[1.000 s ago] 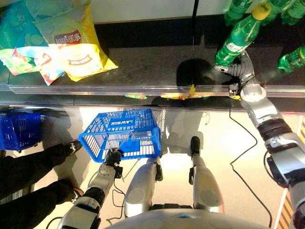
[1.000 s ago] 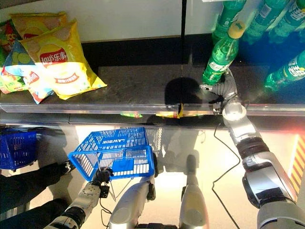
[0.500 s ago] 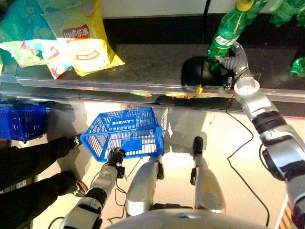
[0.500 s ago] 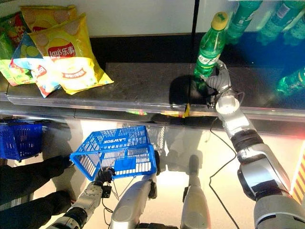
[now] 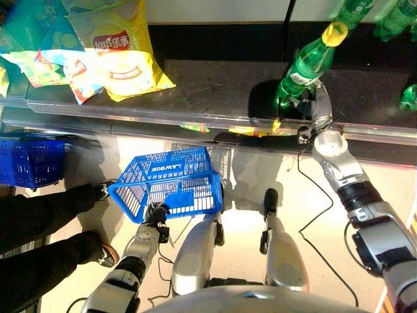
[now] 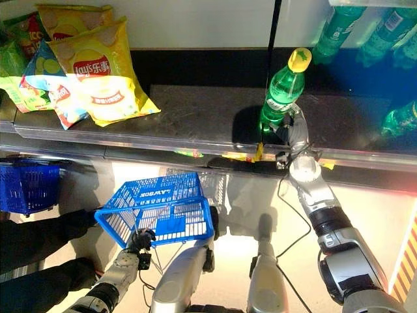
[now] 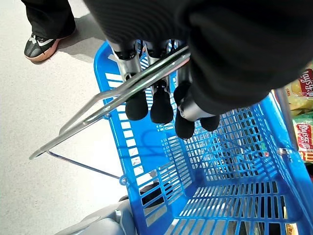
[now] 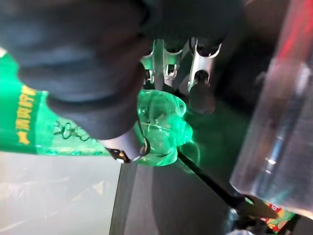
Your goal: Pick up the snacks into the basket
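A green bottle (image 5: pixel 306 62) with a yellow cap leans over the dark shelf (image 5: pixel 208 91), and my right hand (image 5: pixel 317 107) is shut round its lower part near the shelf's front edge. The right wrist view has the thumb (image 8: pixel 98 98) curled against the bottle's base (image 8: pixel 161 125). Below the shelf hangs a blue basket (image 5: pixel 163 167), its inside bare. My left hand (image 5: pixel 155 214) is shut on its metal handle (image 7: pixel 122 90). A yellow chip bag (image 5: pixel 124 55) and other snack bags (image 5: pixel 45 52) lie at the shelf's far left.
More green bottles (image 6: pixel 339 29) stand at the back right and one stands at the right (image 6: pixel 401 117). A second blue basket (image 5: pixel 29 160) sits on the floor at the left, with a person's legs (image 5: pixel 39 215) beside it. A clear rail (image 5: pixel 195 120) lines the shelf front.
My right hand has pushed the bottle leftward and toward the shelf's front edge. The whole view has shifted a little. My left hand still holds the basket in the same place.
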